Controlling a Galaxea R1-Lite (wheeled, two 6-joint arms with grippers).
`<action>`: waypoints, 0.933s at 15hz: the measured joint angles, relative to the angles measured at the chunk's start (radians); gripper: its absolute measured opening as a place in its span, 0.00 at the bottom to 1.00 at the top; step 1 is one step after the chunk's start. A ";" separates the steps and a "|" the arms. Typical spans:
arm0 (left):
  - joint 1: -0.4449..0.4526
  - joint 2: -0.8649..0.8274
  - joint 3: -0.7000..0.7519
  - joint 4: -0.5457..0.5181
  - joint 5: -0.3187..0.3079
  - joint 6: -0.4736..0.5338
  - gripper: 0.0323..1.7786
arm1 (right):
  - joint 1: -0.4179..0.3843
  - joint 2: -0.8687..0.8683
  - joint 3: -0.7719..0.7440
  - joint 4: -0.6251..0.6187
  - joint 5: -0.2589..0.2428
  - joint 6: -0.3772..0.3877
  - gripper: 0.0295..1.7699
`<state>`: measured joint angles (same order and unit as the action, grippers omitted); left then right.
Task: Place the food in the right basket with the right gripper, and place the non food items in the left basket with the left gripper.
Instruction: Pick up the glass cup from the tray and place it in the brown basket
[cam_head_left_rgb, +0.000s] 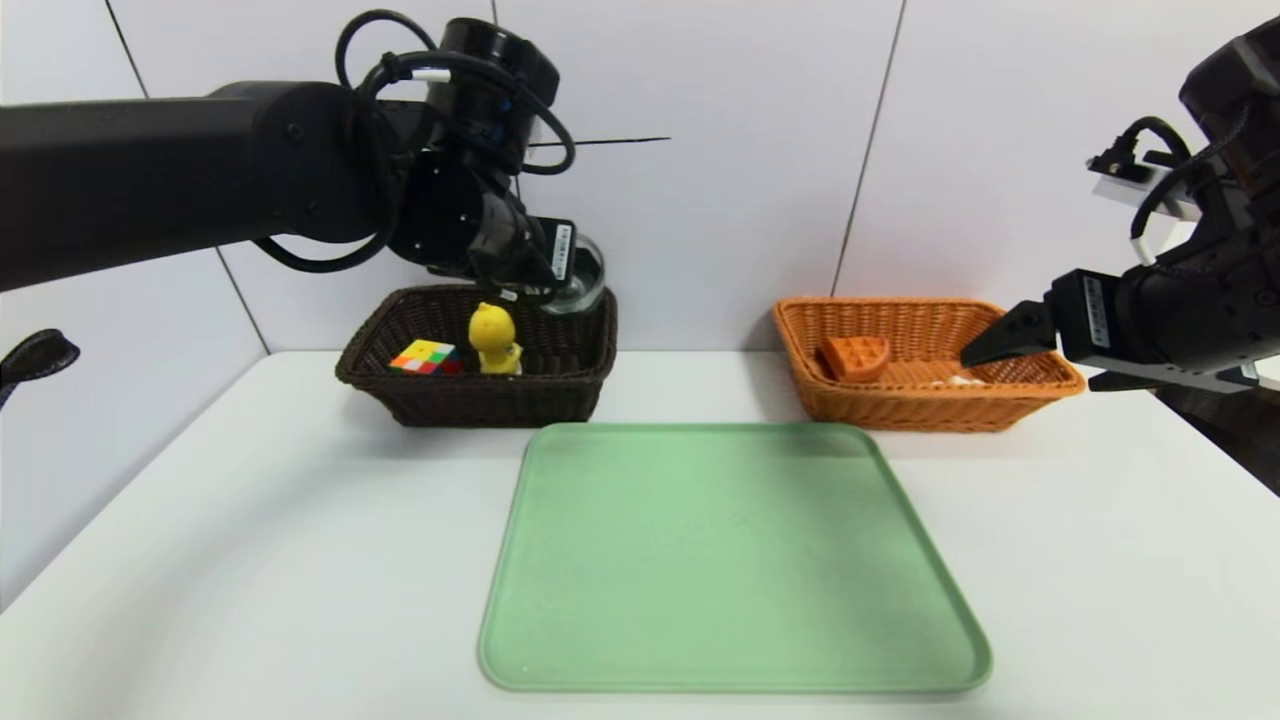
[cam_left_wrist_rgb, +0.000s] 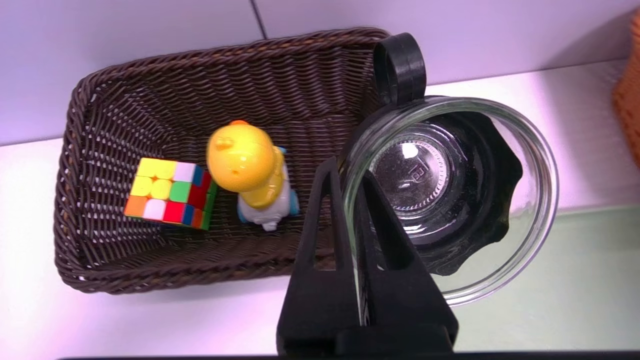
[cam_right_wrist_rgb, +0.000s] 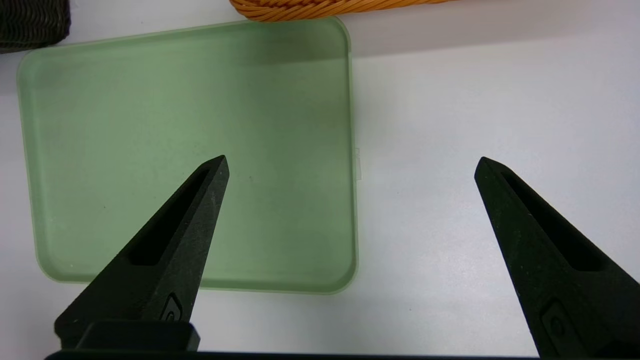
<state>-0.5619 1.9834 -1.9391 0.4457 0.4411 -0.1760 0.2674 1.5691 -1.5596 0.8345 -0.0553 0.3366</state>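
A: What does the head view give?
B: The left gripper (cam_head_left_rgb: 548, 292) is over the right end of the dark brown wicker basket (cam_head_left_rgb: 490, 408), at the clear glass bowl (cam_head_left_rgb: 590, 285). Inside the basket sit the puzzle cube (cam_head_left_rgb: 424, 357) and the yellow duck-like toy (cam_head_left_rgb: 494, 338).
A: And the food?
B: The waffle wedge (cam_head_left_rgb: 856, 358) lies in the orange wicker basket (cam_head_left_rgb: 920, 408), left side. The green tray (cam_head_left_rgb: 730, 560) is on the white table (cam_head_left_rgb: 250, 560). The right gripper (cam_head_left_rgb: 1030, 370) hangs by that basket's right end.
A: Left wrist view?
B: Fingers clenched on the glass bowl's rim; a dark wavy-edged holder wraps around the bowl.
A: Right wrist view?
B: Fingers spread wide, grasping nothing.
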 joint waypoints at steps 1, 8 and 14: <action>0.029 0.009 0.000 -0.001 -0.026 0.000 0.03 | 0.003 0.000 0.000 0.000 0.000 0.000 0.96; 0.093 0.111 0.001 -0.030 -0.043 -0.021 0.03 | 0.020 0.000 0.001 0.000 -0.004 0.005 0.96; 0.094 0.139 0.001 -0.030 -0.045 -0.023 0.45 | 0.021 -0.001 0.001 0.001 -0.004 0.005 0.96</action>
<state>-0.4679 2.1219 -1.9381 0.4155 0.3964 -0.1989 0.2881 1.5679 -1.5587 0.8355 -0.0596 0.3415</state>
